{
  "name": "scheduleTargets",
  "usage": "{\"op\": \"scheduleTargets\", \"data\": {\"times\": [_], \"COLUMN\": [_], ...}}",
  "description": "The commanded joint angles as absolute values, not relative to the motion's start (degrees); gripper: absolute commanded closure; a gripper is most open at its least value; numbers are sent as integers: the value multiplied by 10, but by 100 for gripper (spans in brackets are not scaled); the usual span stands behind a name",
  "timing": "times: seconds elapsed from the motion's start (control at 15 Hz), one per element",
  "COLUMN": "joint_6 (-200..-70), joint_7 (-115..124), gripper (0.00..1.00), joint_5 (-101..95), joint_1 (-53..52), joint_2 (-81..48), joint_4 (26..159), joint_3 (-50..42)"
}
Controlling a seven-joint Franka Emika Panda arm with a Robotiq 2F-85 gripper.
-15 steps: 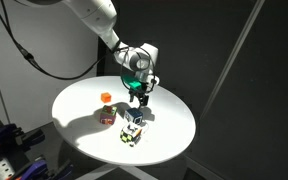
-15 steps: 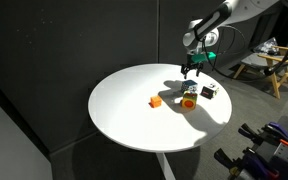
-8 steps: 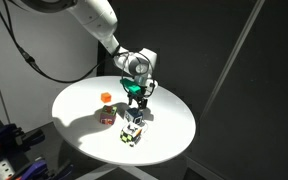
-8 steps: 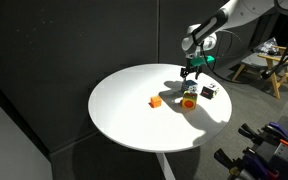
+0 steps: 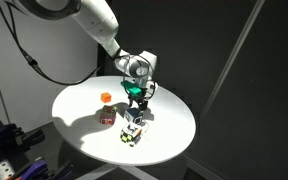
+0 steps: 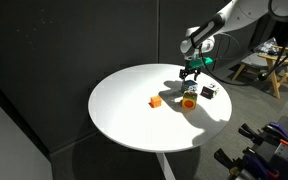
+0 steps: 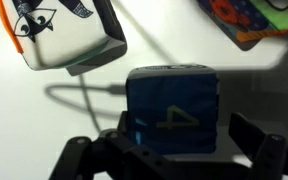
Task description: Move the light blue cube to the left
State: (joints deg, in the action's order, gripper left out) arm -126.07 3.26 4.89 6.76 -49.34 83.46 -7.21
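The light blue cube [image 7: 171, 108], with a yellowish "4" on its shaded top, fills the middle of the wrist view. In an exterior view it [image 5: 134, 117] sits on the round white table [image 5: 79, 105] right under the gripper. My gripper [image 7: 184, 128] is open and still just above the cube. The left finger [image 7: 124, 135] is above its edge and the right finger [image 7: 249, 135] stands a little apart. In an exterior view the gripper [image 6: 191, 78] hides little of the cube.
A black-white-yellow patterned cube [image 7: 59, 35] [image 5: 131, 136] lies close beside the blue one. A magenta cube [image 5: 107, 117] and a small orange cube [image 5: 106, 97] [image 6: 155, 101] lie further along. A multicoloured cube [image 7: 249, 20] is also near. The table edge is near.
The gripper has come down slightly over the light blue cube. The cubes have not moved.
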Motion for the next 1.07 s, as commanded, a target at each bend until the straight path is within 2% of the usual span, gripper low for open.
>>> {"op": "scheduleTargets", "data": {"times": [0.0,0.87,0.93,1.0], "joint_6": [-1254,-1249,-1246,-1242], "joint_7": [24,40,46,47], "gripper": [0,0,25,25], "joint_5": [37,35,35,35], "joint_1": [80,83,81,81], "joint_2": [-511,-538,-538,-537], "joint_4": [805,782,782,782], "joint_3": [-66,-74,-76,-76]}}
